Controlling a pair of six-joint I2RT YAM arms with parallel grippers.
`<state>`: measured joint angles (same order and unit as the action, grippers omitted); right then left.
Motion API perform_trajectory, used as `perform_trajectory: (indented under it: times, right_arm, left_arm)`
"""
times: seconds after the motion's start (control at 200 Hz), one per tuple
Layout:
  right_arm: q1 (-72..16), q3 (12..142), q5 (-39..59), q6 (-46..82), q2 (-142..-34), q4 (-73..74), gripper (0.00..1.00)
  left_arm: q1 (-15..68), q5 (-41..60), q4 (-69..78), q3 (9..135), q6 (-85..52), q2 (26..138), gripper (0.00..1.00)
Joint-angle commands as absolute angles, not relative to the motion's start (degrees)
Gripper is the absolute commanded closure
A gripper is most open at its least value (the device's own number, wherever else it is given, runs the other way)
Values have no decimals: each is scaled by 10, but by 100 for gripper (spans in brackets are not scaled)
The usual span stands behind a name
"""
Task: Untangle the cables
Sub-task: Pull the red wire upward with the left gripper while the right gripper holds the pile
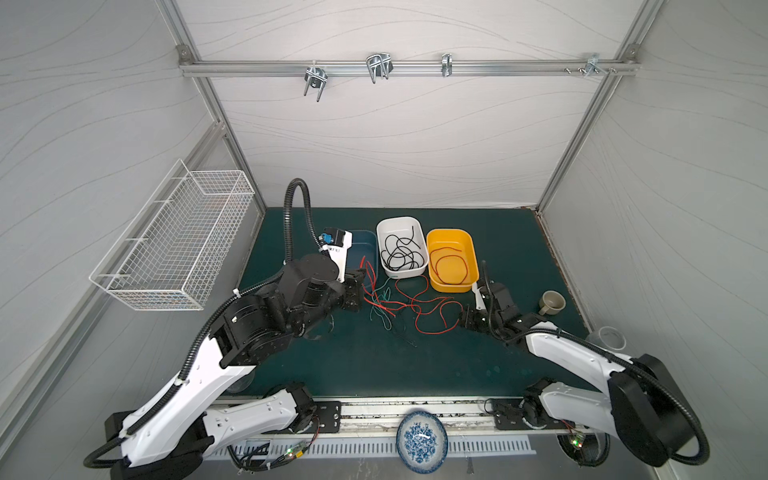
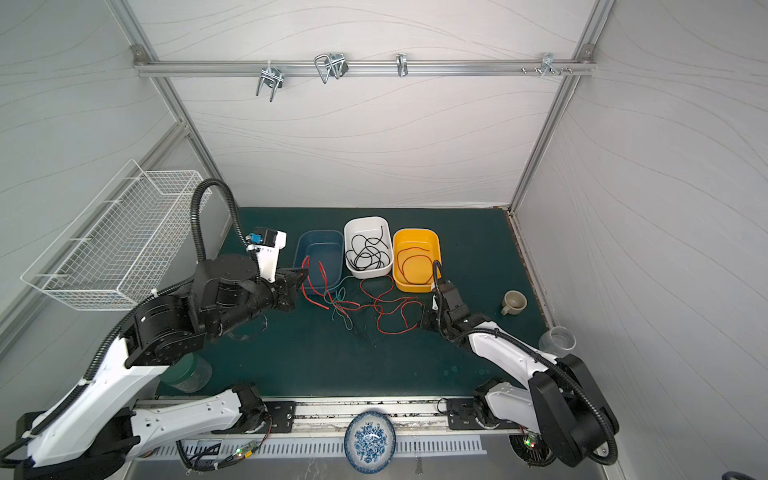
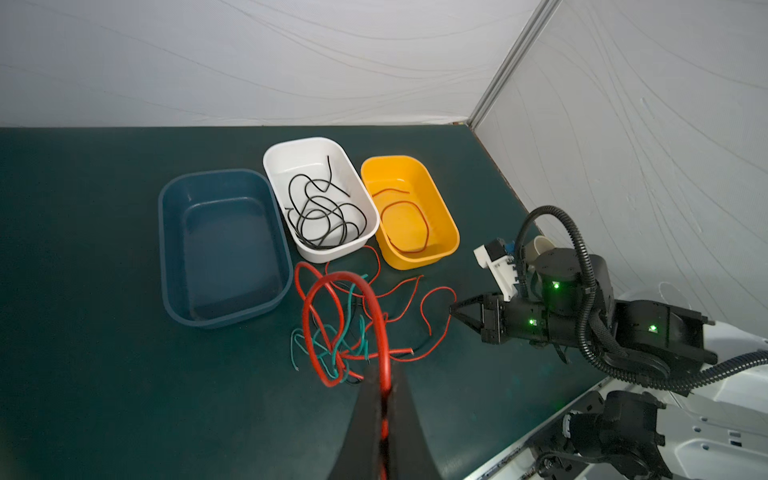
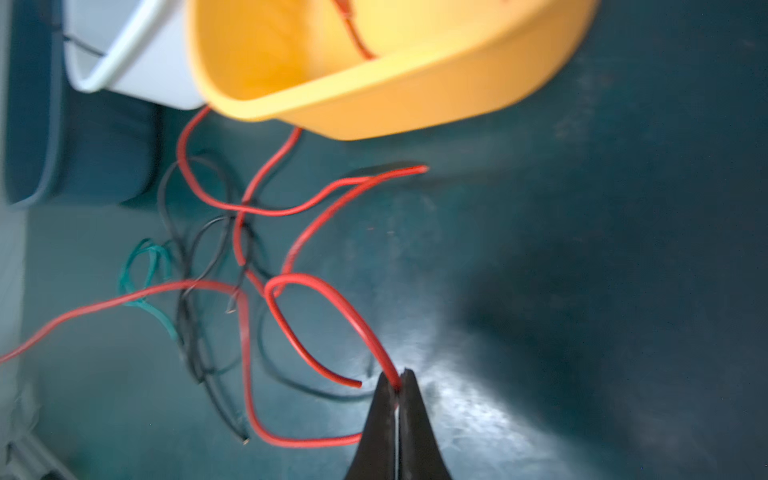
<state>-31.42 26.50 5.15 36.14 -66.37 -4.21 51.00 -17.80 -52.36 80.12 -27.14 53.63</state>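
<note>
Cables lie tangled on the green mat, just in front of the white bin. Left gripper and right gripper are each clamped on a red cable. The knot hides whether it's the same one.

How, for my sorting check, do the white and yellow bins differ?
The white bin holds a dense heap of black cables; the yellow bin holds only sparse red cable. The white bin sits slightly farther back than the yellow bin. Both are rounded rectangular bins, upright, side by side on the mat.
</note>
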Motion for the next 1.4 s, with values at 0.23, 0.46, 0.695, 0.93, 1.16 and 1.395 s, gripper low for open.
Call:
perform_trajectory:
  times: [0.23,0.46,0.695,0.93,1.16,1.395]
  right_arm:
    - [-367,258,88,325,-625,23,82]
    - [-390,237,113,308,-580,68,52]
    - [-419,209,178,290,-550,152,43]
    - [-482,175,159,251,-530,240,39]
    - [-524,158,89,218,-512,261,38]
    - [-543,137,38,203,-477,278,38]
  left_arm:
    - [507,-100,-438,774,-315,561,100]
    - [507,-59,-391,753,-345,566,100]
    - [507,-8,-354,732,-373,592,100]
    - [508,20,-301,695,-405,600,100]
    - [537,35,-255,676,-436,620,100]
    - [558,42,-199,651,-472,623,100]
